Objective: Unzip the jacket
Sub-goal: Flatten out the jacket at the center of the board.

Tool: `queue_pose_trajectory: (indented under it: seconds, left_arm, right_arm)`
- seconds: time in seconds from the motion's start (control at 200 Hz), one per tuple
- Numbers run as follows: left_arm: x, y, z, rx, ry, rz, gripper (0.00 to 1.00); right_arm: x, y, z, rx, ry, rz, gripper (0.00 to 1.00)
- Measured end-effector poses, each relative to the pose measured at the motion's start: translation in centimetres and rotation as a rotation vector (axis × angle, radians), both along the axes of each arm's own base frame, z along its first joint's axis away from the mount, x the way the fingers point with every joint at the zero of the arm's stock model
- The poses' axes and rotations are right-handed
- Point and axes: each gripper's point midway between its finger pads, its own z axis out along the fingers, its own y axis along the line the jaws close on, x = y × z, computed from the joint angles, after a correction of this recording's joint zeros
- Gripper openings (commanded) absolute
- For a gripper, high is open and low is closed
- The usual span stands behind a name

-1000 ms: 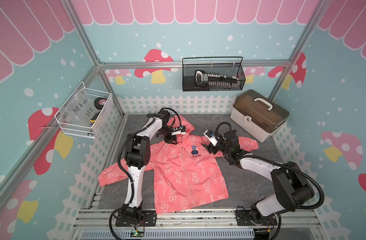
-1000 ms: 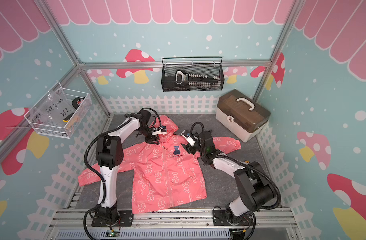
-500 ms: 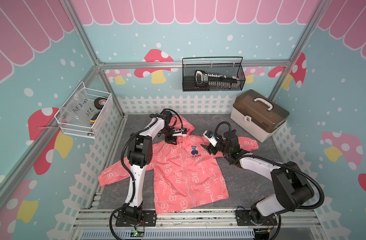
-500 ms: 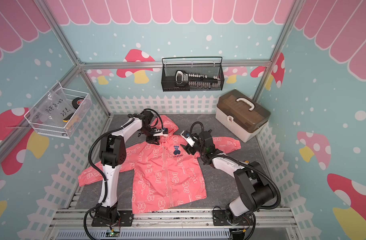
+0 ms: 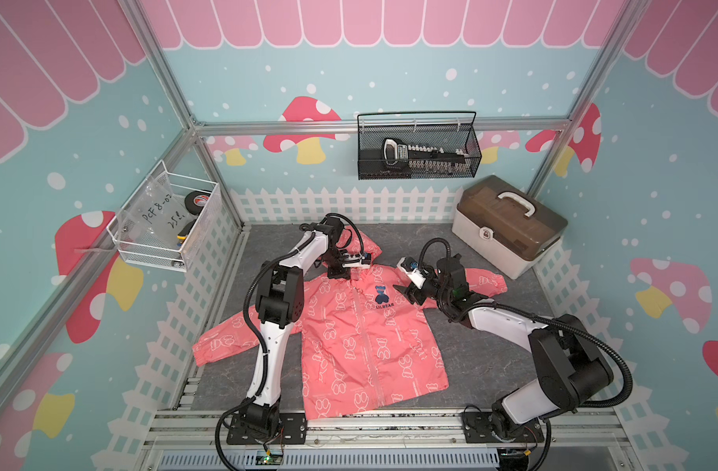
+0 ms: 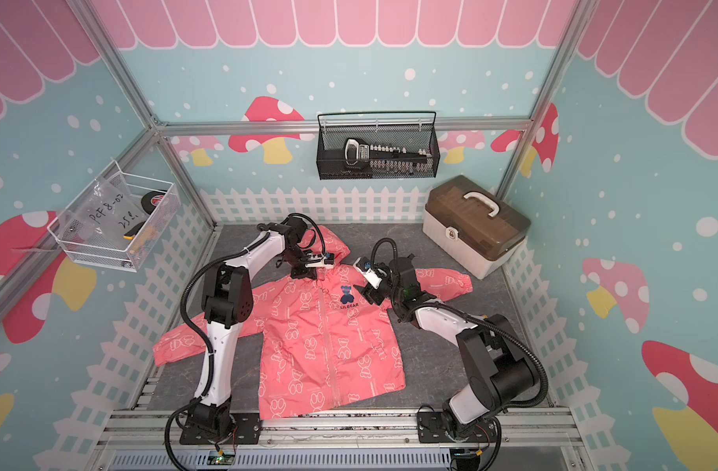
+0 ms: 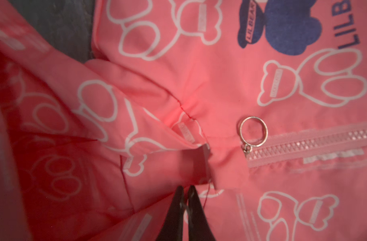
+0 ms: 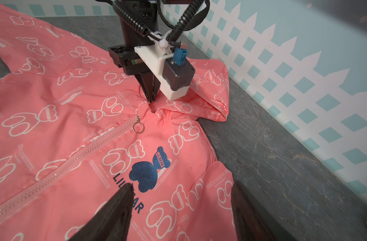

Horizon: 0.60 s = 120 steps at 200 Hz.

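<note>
The coral-pink jacket lies flat, front up, zipped, with its hood toward the back fence. Its ring zipper pull sits at the top of the zipper, just under the collar. My left gripper points down into the collar, beside the pull, jaws shut on a pinch of collar fabric. My right gripper hovers open over the shoulder by the navy bear logo, holding nothing.
A brown-lidded toolbox stands at the back right on the grey mat. A black wire basket hangs on the back wall and a white wire basket on the left wall. A white picket fence rims the mat.
My left gripper's jaws have closed at the collar. The right gripper has narrowed very slightly and stayed where it was.
</note>
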Motion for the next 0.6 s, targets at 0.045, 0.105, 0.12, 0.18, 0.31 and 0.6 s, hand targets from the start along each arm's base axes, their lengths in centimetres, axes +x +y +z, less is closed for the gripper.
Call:
queue_pose_trajectory:
  seconds: [0.045, 0.105, 0.12, 0.18, 0.31, 0.6]
  left_arm:
    - [0.1, 0.0, -0.3, 0.008, -0.002, -0.001, 0.00]
    - [0.2, -0.1, -0.7, 0.015, -0.002, -0.003, 0.00]
    - [0.2, -0.1, -0.8, 0.018, -0.003, -0.005, 0.00]
    - [0.2, -0.2, -1.0, 0.028, -0.006, -0.009, 0.09]
    - [0.3, -0.4, -1.0, 0.033, -0.016, -0.019, 0.27]
    - [0.2, -0.1, 0.2, 0.035, -0.039, -0.039, 0.31]
  right_arm:
    - [0.1, 0.0, 0.1, -0.001, -0.002, -0.002, 0.73]
    - [0.2, 0.0, 0.1, -0.002, -0.006, -0.001, 0.73]
    - [0.2, 0.0, 0.1, -0.003, -0.006, -0.002, 0.73]
    - [0.3, 0.0, 0.1, -0.006, -0.007, -0.003, 0.73]
    - [0.4, 0.0, -0.2, -0.014, -0.007, -0.003, 0.73]
    - [0.3, 0.0, -0.7, -0.022, 0.006, -0.002, 0.73]
